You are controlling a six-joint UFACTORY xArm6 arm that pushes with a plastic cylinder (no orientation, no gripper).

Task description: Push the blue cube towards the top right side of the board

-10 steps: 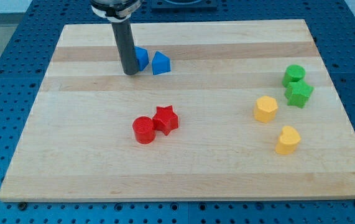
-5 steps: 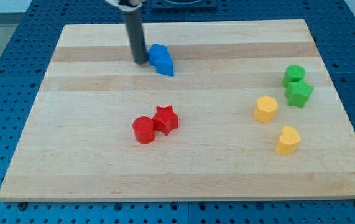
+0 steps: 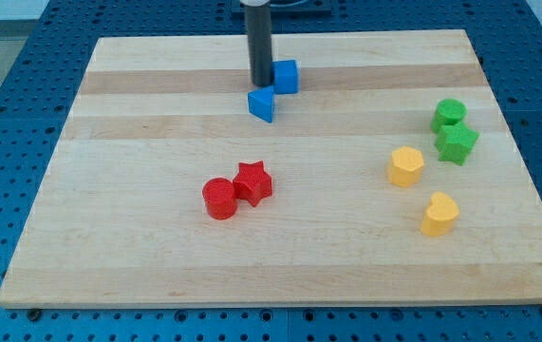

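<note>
Tip (image 3: 261,83) sits against the left face of the blue cube (image 3: 286,76) near the surface's (image 3: 138,228) top centre, with a blue wedge (image 3: 262,104) just below; no fingers on this rod, so nothing is held. Red blocks (image 3: 236,189) cluster mid-surface, green (image 3: 454,130) and yellow (image 3: 420,188) ones at right

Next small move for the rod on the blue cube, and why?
Probably keep pushing toward the view's right, angled slightly up. My tip sits against the left side of the blue cube, which lies near the top edge but only about mid-width of the board. The blue wedge-like block sits just below, clear of that path.
</note>
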